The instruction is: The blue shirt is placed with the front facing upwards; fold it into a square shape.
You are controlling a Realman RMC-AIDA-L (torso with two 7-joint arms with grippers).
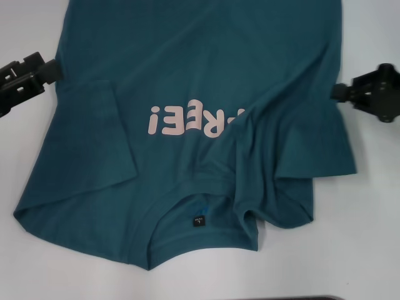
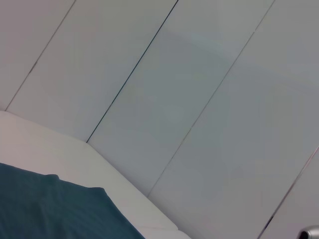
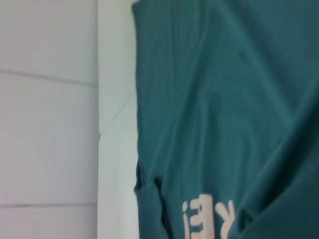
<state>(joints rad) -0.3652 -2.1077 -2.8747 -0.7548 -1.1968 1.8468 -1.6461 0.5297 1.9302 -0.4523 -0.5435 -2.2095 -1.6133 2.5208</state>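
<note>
The blue shirt [image 1: 187, 75] lies front up on the white table [image 1: 362, 206], its collar and small black neck label [image 1: 198, 220] nearest me. The pale letters [image 1: 181, 122] read upside down. The sleeve side on the right [image 1: 281, 162] is folded inward and rumpled, and it covers the end of the letters. My left gripper [image 1: 51, 70] sits at the shirt's left edge. My right gripper [image 1: 340, 92] sits at its right edge. The left wrist view shows a corner of the shirt [image 2: 50, 209]. The right wrist view shows the shirt [image 3: 224, 99] and part of the letters [image 3: 204, 219].
Bare white table shows on both sides of the shirt and in front of the collar. A dark edge [image 1: 294, 298] shows at the bottom of the head view. Pale panels [image 2: 199, 99] lie beyond the table edge.
</note>
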